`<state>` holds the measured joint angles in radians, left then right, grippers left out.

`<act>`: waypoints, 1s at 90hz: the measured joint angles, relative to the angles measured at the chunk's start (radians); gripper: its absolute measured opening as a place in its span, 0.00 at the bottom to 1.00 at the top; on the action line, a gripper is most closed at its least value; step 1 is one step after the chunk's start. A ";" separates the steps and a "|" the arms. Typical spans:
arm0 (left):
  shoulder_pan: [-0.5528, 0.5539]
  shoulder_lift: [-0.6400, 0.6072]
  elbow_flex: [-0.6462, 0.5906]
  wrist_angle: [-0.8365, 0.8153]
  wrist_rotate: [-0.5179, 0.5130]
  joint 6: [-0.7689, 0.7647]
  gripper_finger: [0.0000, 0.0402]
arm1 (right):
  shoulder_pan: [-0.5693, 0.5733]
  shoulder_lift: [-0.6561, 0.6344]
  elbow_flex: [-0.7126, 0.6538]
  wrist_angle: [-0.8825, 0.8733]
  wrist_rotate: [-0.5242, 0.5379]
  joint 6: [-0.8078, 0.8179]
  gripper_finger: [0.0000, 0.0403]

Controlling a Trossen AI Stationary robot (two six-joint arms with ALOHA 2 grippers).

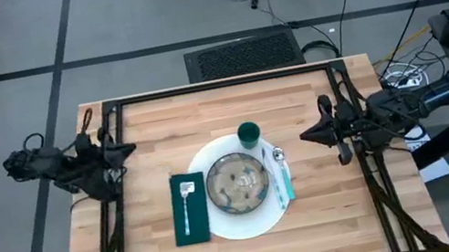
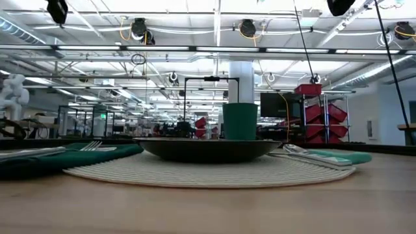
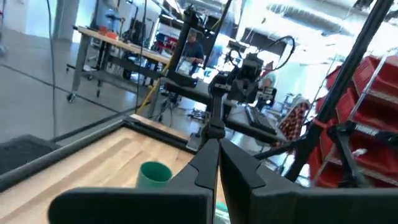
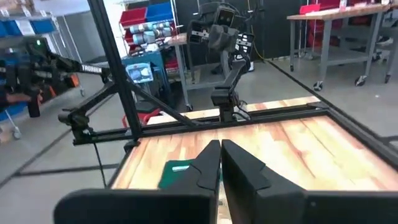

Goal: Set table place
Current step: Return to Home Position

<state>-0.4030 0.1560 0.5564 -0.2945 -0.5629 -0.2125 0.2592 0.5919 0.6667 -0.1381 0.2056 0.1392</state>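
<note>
The left gripper (image 1: pixel 125 150) hangs over the left edge of the table (image 1: pixel 333 218), somewhat toward the back, fingers pressed together on nothing, its tips pointing toward the setting. Ahead of those tips and a little toward the front edge lies the dark green napkin (image 1: pixel 178 222) with the fork (image 1: pixel 186 202) on it. Beyond the napkin, farther from this gripper, the round white mat (image 1: pixel 251 225) carries the bowl (image 1: pixel 236 182). The green cup (image 1: pixel 248 132) stands at the mat's back edge, roughly midway between the two grippers. The teal-handled cutlery (image 1: pixel 284 180) lies on the mat's side nearest the right gripper (image 1: pixel 305 136). That gripper is likewise closed and empty, its tips aimed back at the cup from close by.

The place looks fully laid, so the step in hand appears to be the arms' retreat to rest. What is left probably calls only for each arm to fold back toward its own side of the table. The right one should pull away clear of the cup and the cutlery just in front of it.
</note>
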 joint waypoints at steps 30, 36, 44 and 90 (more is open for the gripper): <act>0.000 -0.022 -0.003 -0.141 0.296 0.038 0.00 | 0.003 -0.066 -0.056 0.017 -0.082 -0.045 0.00; 0.000 -0.022 -0.003 -0.120 0.325 0.072 0.00 | 0.008 -0.107 -0.117 0.071 -0.083 -0.031 0.00; 0.000 -0.023 -0.003 -0.107 0.327 0.112 0.00 | 0.011 -0.160 -0.221 0.216 -0.082 -0.049 0.00; 0.000 -0.077 -0.209 0.109 0.329 0.038 0.00 | 0.003 -0.387 -0.631 0.574 -0.078 -0.023 0.00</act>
<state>-0.4031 0.0791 0.3477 -0.1857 -0.2344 -0.1745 0.2618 0.2045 0.0353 0.4362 0.1275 0.1162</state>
